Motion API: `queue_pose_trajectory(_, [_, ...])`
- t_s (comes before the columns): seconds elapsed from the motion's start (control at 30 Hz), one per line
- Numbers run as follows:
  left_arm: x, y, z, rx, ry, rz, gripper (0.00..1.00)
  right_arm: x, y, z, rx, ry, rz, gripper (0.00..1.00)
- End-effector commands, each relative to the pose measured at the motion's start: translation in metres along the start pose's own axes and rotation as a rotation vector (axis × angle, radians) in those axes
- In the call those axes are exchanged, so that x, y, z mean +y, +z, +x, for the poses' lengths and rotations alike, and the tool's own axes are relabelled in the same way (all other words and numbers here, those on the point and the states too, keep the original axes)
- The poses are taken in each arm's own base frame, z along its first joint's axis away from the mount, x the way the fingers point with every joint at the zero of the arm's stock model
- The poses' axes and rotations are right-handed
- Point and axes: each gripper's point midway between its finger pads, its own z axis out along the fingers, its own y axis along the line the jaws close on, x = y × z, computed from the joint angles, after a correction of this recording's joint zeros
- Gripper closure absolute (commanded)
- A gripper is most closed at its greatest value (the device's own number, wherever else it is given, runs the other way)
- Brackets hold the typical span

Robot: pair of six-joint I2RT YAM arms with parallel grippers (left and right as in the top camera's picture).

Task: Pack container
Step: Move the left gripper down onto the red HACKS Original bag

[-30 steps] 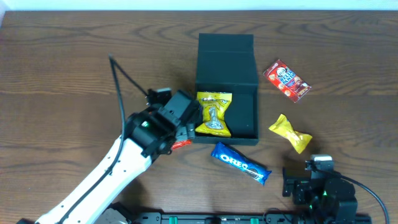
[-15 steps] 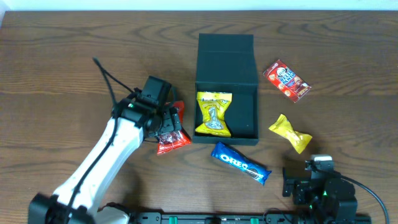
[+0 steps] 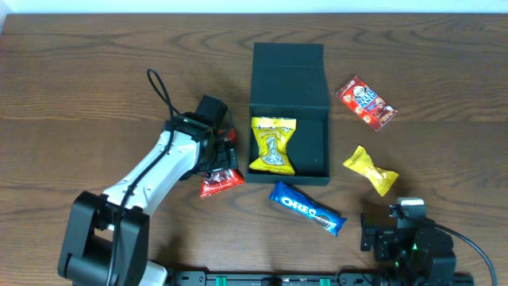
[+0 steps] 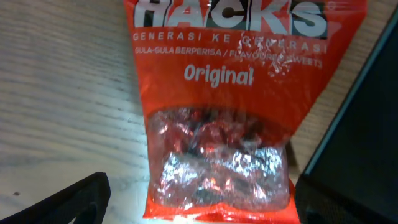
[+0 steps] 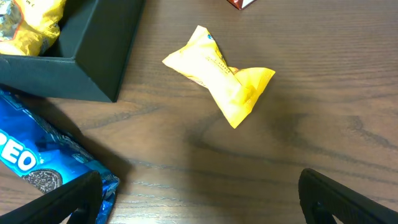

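The left gripper (image 4: 214, 208) hangs with jaws apart astride the red Hacks candy packet (image 4: 214, 124). The packet lies just left of the open teal container (image 3: 311, 143), with its long axis roughly along the container's left wall. The right gripper (image 3: 394, 232), also spread, sits well off the container's front right corner, so the left arm is nearer.

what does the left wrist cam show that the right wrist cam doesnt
Left wrist only: the red Hacks packet, lying on the table beside the container. Right wrist only: the yellow twist-wrapped packet, the blue Oreo packet and a yellow bag inside the container. Both: the container's dark wall and the wooden table.
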Motion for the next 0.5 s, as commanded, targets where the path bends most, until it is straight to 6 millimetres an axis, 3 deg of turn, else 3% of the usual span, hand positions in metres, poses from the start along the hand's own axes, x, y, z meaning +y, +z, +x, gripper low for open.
queue_pose_trajectory(0.0, [0.001,0.010,0.003,0.027,0.022,-0.013,0.05,-0.002,0.001,0.003,0.008,-0.001,0.009,0.01])
queue_pose_trajectory(0.47, [-0.003,0.029,-0.003,0.028,0.023,-0.013,0.05,-0.002,0.001,0.003,0.008,-0.001,0.009,0.01])
